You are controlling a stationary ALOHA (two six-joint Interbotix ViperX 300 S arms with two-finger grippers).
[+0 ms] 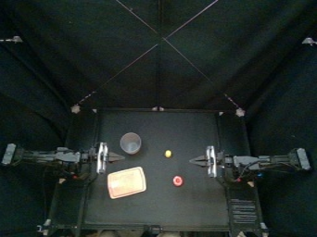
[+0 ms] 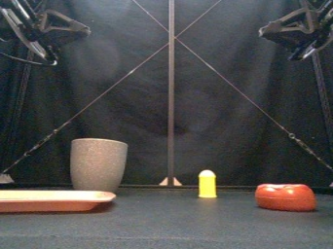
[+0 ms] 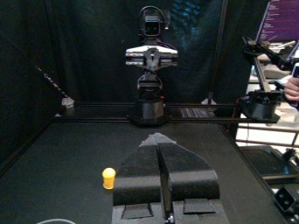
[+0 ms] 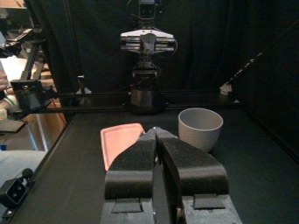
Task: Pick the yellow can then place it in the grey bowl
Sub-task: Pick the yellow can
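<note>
At the centre of the top view, one yellow can [image 1: 169, 150] stands between the left gripper [image 1: 107, 157] and right gripper [image 1: 203, 161], clear of both, their jaws pressed together and empty. One grey bowl [image 1: 130, 142], one pink tray [image 1: 126, 182] and one red toy [image 1: 177, 180] surround it.

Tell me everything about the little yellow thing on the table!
The yellow can is small, with a rounded top and smooth, plastic-looking sides. It stands upright on the black table, near the middle, touching nothing else. In the front view the grey bowl stands to its left and a red toy to its right, both apart.
</note>
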